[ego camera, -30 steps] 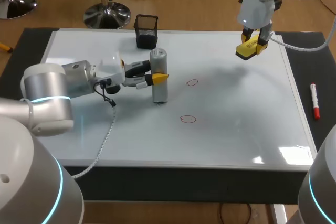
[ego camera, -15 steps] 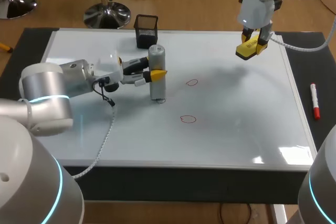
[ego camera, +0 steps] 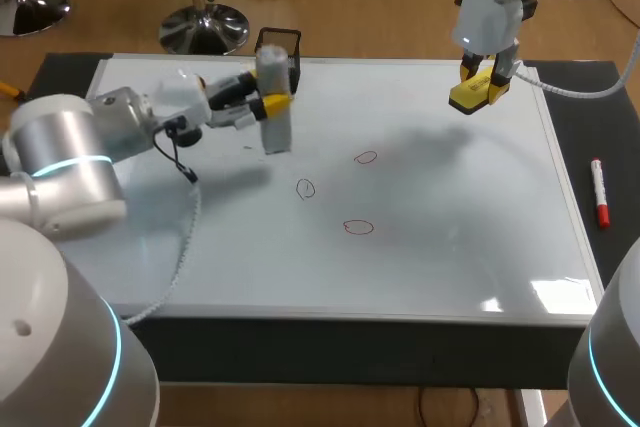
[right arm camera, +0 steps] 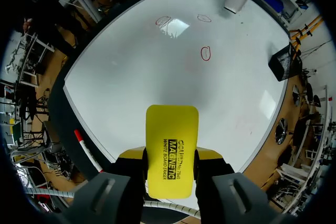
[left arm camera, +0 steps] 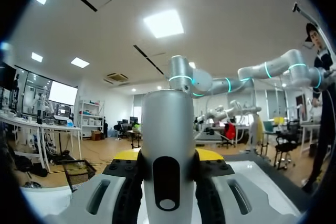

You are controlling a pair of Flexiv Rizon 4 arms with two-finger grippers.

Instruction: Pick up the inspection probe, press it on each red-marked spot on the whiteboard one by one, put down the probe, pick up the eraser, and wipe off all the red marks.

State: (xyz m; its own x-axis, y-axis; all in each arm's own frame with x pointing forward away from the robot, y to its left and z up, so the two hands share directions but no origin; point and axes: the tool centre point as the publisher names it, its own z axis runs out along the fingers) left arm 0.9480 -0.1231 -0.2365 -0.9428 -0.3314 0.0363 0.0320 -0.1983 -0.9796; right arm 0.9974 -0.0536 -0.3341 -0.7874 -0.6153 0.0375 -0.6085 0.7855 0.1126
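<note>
Two arms are over the whiteboard (ego camera: 450,267), both w/ full jaws. Far left: my left arm (ego camera: 90,147) comes in high over the board's back left part. The left jaws are clamped on the probe (ego camera: 272,97), a gray tube held about upright. In the left wrist view the probe (left arm camera: 168,150) fills the gap btw the yellow tips (left arm camera: 126,155), and both touch it. Its low end looks to be off the board; its shadow lies a bit apart. Just behind the probe is a black mesh cup (ego camera: 285,45) at the board's back edge. A white cable (ego camera: 185,257) hangs from the left arm across the board.

Mid board: 3 red marks, small rings. One mark (ego camera: 305,188) is nearest the probe, one mark (ego camera: 366,157) is to its right, and one mark (ego camera: 357,227) is nearer the front.

Right side: the right jaws are clamped on the yellow eraser (ego camera: 478,93), up above the board's back right part. The right wrist view shows the eraser (right arm camera: 171,150) btw the tips. Far right: a red marker (ego camera: 599,192) lies on the dark tabletop (ego camera: 600,117) beside the board.
</note>
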